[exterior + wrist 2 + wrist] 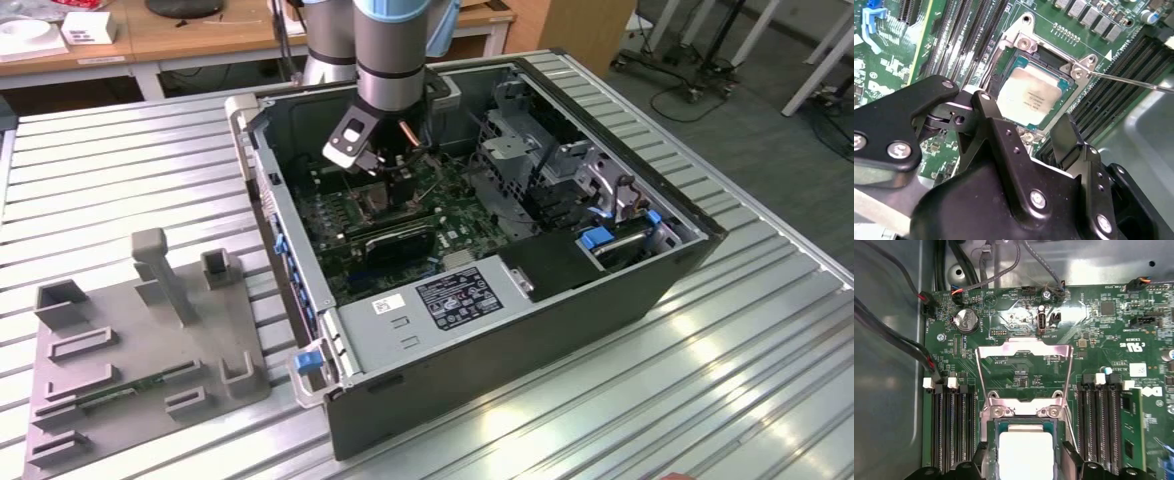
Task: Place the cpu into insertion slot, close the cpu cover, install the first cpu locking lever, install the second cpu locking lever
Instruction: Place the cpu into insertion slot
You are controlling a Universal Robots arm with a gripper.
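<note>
Entry into the computer case (pixel 561 330) is from above, through its open side. In the exterior view, obstacles ring the end effector (pixel 380 190): drive cage (pixel 534 165) at 3 o'clock, power supply (pixel 434 300) at 6 o'clock, case wall (pixel 267 190) at 9 o'clock. In the first wrist view, memory slots (pixel 951 430) flank the insertion slot (pixel 991 427) on both sides. The open cpu cover (pixel 1024 367) stands at its far edge. Cables (pixel 884 335) run along the case floor. In the second wrist view, a thin lever (pixel 1134 84) juts out beside the slot, and the fingers (pixel 989 115) are spread apart.

Ribbed metal table (pixel 134 170); wooden desk (pixel 200 35); grey floor (pixel 747 120).
</note>
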